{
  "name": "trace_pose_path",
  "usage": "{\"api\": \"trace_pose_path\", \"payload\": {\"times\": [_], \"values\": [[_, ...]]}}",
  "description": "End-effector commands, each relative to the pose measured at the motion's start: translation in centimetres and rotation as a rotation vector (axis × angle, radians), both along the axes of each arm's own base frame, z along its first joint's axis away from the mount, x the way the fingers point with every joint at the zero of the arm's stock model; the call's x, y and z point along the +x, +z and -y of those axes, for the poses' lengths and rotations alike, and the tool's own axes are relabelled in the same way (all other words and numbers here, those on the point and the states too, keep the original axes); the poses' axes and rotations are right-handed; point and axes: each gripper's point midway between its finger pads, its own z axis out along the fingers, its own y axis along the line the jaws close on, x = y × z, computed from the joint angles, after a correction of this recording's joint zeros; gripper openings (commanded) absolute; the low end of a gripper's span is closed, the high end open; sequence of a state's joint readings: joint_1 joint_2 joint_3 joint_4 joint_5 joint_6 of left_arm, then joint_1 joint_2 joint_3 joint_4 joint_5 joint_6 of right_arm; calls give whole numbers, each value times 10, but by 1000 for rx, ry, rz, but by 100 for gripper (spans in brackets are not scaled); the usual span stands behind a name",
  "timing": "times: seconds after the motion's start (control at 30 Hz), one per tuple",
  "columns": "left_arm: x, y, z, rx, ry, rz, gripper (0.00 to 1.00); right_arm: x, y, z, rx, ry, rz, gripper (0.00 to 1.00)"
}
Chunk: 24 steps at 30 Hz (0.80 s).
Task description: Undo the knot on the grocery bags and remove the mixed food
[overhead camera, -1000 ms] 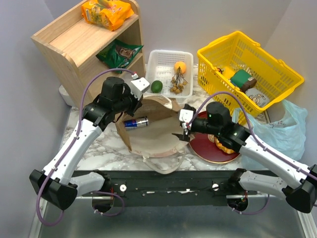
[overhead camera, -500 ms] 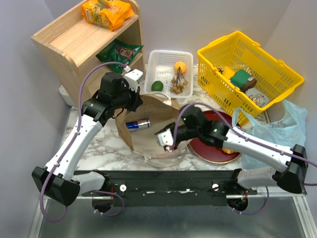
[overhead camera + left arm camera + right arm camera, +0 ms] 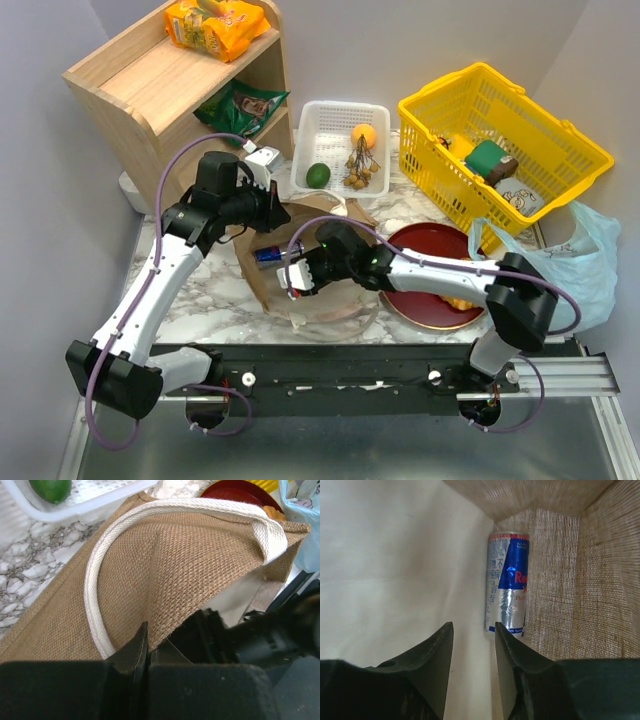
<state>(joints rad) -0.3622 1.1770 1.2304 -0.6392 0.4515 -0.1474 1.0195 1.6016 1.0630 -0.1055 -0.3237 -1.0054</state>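
Yellow basket (image 3: 548, 140) far right, green box (image 3: 487, 157) inside; wooden shelf (image 3: 150, 75) far left; red plate (image 3: 422, 243) near centre.

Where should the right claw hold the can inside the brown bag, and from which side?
Across the round body of the can, near its closer end, through the mouth of the brown bag. It lies on its side, lengthwise ahead of the right claw, against the bag's wall.

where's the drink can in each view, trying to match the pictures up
Top external: the can lies on its side inside the brown bag, left of centre.
Left wrist: not in it.
Right wrist: upper centre, against the woven wall.
Shared landmark: the brown bag's coarse weave, seen in all three.
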Motion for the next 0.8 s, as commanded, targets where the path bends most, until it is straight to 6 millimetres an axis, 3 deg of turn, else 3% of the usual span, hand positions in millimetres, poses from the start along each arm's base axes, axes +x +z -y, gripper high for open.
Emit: {"api": "trace_pose_path", "payload": {"times": [0.0, 0.03, 0.13, 0.37, 0.5, 0.77], "values": [[-14, 1, 5, -90, -75, -116, 0, 43, 10, -25, 55, -73, 141, 49], [-14, 0, 4, -104, -71, -121, 0, 47, -2, -29, 37, -82, 134, 53], [-10, 8, 1, -120, -40, -95, 0, 65, -2, -37, 49, -120, 168, 61], [-6, 10, -5, -134, -23, -111, 0, 88, -18, -53, 41, -157, 165, 68], [-3, 9, -7, -137, -18, -113, 0, 82, -50, -55, -40, -93, 120, 69], [3, 16, -11, -152, -3, -102, 0, 68, -93, -47, -153, -38, -12, 77]]}}
